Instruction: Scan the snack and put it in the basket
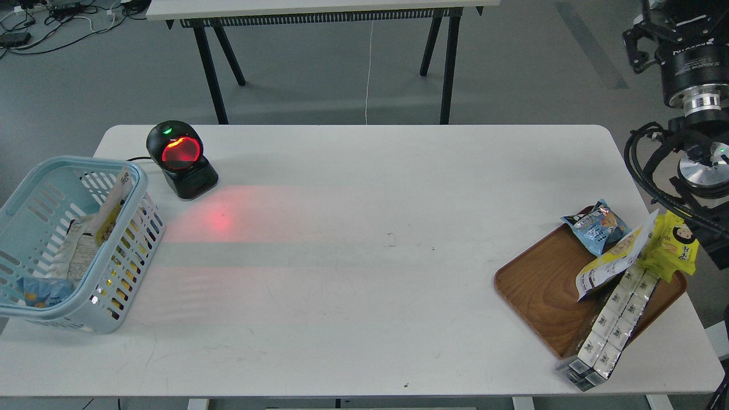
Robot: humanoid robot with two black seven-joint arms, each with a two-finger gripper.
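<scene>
A yellow-and-white snack pouch [110, 212] stands inside the light blue basket [126, 267] at the table's left edge, leaning against its right wall. No gripper touches it. A second pouch of the same kind [618, 256] lies on the wooden tray [541, 290] at the right. My left gripper is out of view. My right arm rises beyond the table's right edge; its gripper [638, 42] is at the top right, dark and partly cut off by the frame, far above the tray and holding nothing that I can see.
A black scanner [179, 156] with a red-lit window stands at the back left, casting red light on the table. The tray also holds a blue packet [598, 226], a bright yellow cartoon-face pack [675, 242] and a strip of white packets [612, 319] overhanging the front edge. The basket holds other packets.
</scene>
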